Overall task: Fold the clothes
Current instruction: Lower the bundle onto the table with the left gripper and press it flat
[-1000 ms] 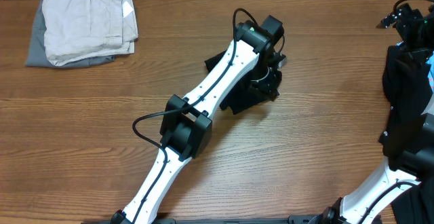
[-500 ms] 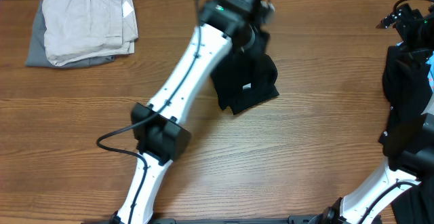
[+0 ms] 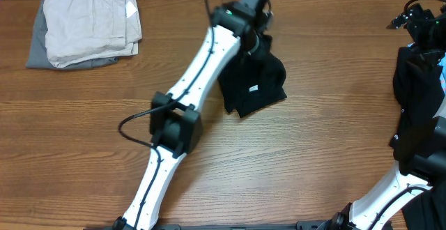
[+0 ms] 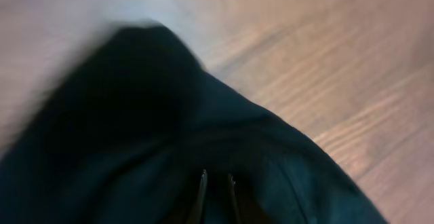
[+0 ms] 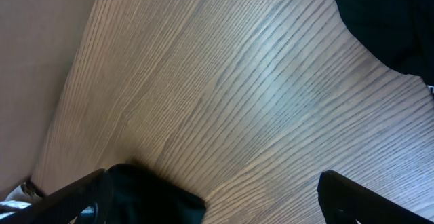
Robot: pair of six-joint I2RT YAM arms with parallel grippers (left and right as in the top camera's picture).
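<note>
Fold may spring open under my left pincer
My left pincer (image 4: 216,195) is down on the black T-shirt (image 3: 259,77), but blur hides whether it grips. A snagged layer could drag the bundle apart. The shirt lies lumpy, white tag (image 3: 254,88) up, mid-counter (image 3: 334,125) toward 1 o'clock. My right pincer (image 5: 211,195) is spread and empty at 3 o'clock.

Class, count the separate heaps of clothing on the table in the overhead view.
3: a cream-and-grey stack at the far left, a black shirt in the centre, and a black heap at the right edge. More may be hidden.
</note>
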